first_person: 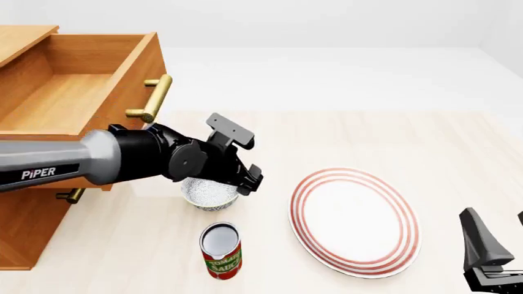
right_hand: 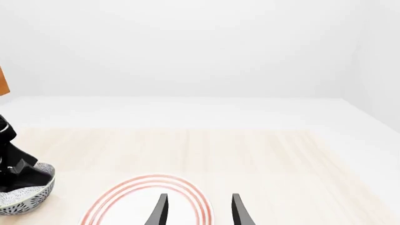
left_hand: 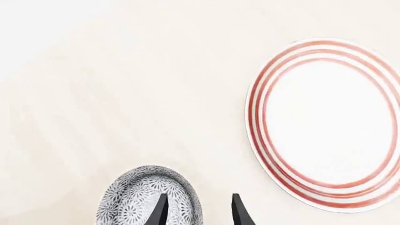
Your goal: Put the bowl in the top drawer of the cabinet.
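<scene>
The speckled bowl [first_person: 209, 193] stands on the table in front of the cabinet [first_person: 24, 233], partly hidden under my left arm. My left gripper [first_person: 247, 178] is open and straddles its rim. In the left wrist view one finger [left_hand: 159, 210] is over the inside of the bowl [left_hand: 134, 199] and the other is outside it. The top drawer [first_person: 78, 92] is pulled out and open, with its brass handle [first_person: 154, 98] facing the bowl. My right gripper [first_person: 498, 239] hangs open at the near right with nothing in it, and its fingertips [right_hand: 198, 211] are right of the plate, pointing toward the back of the table.
A red-ringed white plate [first_person: 356, 220] lies right of the bowl. A tomato can [first_person: 220, 250] stands upright just in front of the bowl. The lower drawer's small brass handle [first_person: 72, 196] shows under my left arm.
</scene>
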### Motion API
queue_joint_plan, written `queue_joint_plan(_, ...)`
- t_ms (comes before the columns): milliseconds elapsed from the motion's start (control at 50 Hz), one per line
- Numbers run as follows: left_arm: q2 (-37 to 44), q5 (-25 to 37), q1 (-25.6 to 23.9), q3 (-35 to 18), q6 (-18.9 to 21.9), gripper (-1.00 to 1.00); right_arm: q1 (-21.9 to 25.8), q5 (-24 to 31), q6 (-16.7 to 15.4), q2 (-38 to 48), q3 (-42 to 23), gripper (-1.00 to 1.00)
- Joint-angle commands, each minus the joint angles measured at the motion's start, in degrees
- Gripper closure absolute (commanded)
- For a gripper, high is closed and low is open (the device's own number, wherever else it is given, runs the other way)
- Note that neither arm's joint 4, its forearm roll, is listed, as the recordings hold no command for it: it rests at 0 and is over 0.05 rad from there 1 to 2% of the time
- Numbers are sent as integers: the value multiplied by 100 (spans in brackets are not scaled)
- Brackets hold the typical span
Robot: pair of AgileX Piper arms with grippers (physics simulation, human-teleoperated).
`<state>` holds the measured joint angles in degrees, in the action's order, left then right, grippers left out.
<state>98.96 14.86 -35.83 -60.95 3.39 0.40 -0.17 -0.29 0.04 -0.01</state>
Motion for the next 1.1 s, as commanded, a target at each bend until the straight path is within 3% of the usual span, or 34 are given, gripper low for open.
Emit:
queue_joint_plan(20,195,-175,0,43,-33,-100,2,-7,-4,0,0,-100)
queue_joint_plan(1100,736,-727,-38,317,-300,-100,3,-34,-30,-1,0,-100)
